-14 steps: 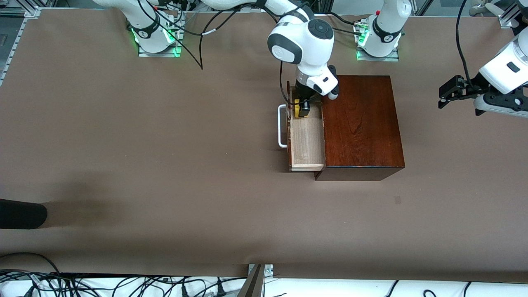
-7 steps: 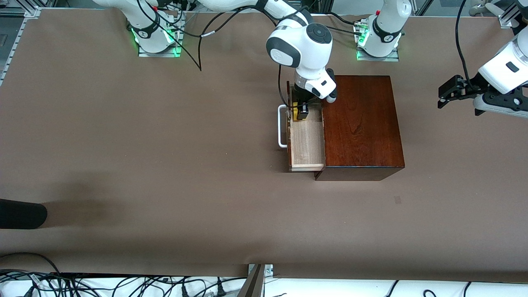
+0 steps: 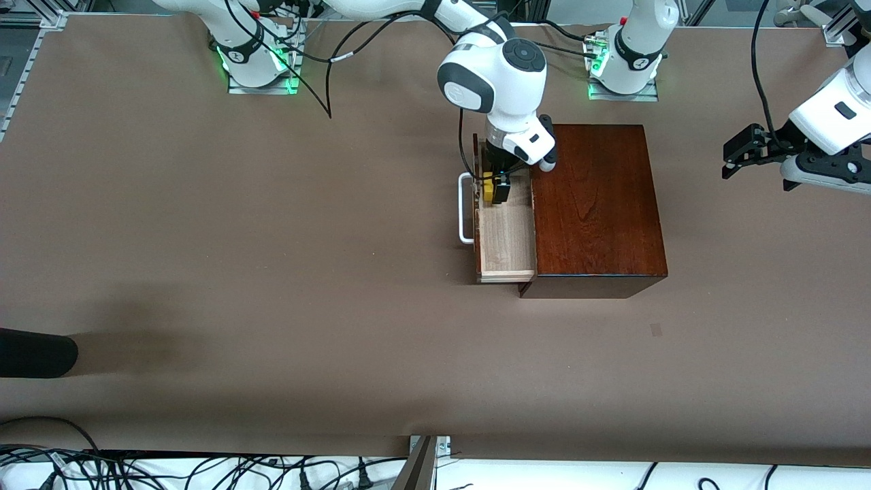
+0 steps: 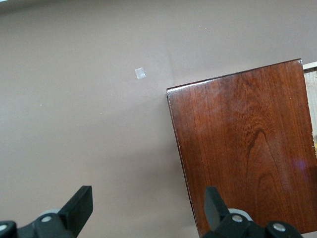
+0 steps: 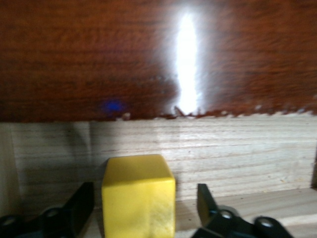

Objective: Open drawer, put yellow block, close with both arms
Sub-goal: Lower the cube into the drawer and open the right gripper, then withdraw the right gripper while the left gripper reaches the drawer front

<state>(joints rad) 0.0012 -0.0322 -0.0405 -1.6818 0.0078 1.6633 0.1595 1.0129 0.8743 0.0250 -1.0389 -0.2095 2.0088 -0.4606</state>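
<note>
The box is glossy dark reddish-brown with a darker wavy grain; the drawer is pale unfinished wood with fine straight grain, its handle white; the block is bright plain yellow; the table is flat matt brown; the arms are white with black joint rings and black cables; both bases glow green; the left gripper and right gripper are black.
</note>
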